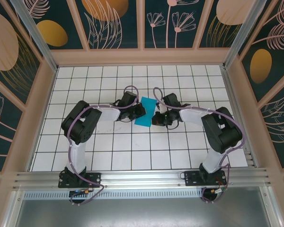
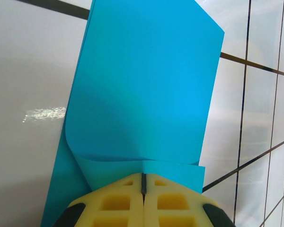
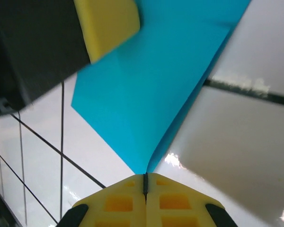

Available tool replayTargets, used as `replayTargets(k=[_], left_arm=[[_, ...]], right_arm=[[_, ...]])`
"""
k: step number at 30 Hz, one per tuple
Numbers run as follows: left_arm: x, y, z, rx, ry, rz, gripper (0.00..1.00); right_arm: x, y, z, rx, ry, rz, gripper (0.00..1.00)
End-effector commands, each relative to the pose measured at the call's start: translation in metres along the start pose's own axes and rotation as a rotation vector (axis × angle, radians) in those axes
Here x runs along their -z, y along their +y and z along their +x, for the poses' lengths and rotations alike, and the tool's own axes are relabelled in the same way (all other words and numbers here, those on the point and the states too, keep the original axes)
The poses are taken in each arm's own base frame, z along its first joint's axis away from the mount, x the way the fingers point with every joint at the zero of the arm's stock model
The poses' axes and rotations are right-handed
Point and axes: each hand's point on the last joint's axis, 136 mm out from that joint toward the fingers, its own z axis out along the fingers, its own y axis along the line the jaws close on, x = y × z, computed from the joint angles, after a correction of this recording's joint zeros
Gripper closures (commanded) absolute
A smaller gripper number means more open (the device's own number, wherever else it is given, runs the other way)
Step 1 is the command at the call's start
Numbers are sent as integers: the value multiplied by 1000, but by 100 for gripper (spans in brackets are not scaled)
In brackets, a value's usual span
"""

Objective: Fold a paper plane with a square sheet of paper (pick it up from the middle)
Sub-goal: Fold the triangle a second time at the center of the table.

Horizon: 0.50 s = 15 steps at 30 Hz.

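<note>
**A:** Where's the square sheet of paper [image 1: 146, 111] now?

**B:** Mid-table [image 1: 109, 142], strung between both arms. The left gripper [image 2: 143, 178] and right gripper [image 3: 145, 178] are each clamped shut on an edge. It looks thin, floppy and easy to crease, so I'd pinch the edges gently.

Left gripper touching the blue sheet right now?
Touching. In the left wrist view, the left gripper is shut and the square sheet of paper runs straight into the seam between its closed jaws, with no gap.
</note>
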Motion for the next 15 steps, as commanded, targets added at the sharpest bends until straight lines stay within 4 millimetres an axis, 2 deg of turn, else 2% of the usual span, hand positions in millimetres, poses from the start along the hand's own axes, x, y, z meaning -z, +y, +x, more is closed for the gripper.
replayTargets(k=[1, 5, 15], left_arm=[[-7, 43, 21, 56, 51, -126, 93], [-9, 43, 21, 56, 53, -122, 93], [-8, 46, 25, 49, 54, -118, 92]], right_arm=[[-2, 19, -20, -16, -33, -56, 95], [-15, 17, -20, -31, -10, -45, 95], [-35, 5, 3, -33, 65, 3, 95]])
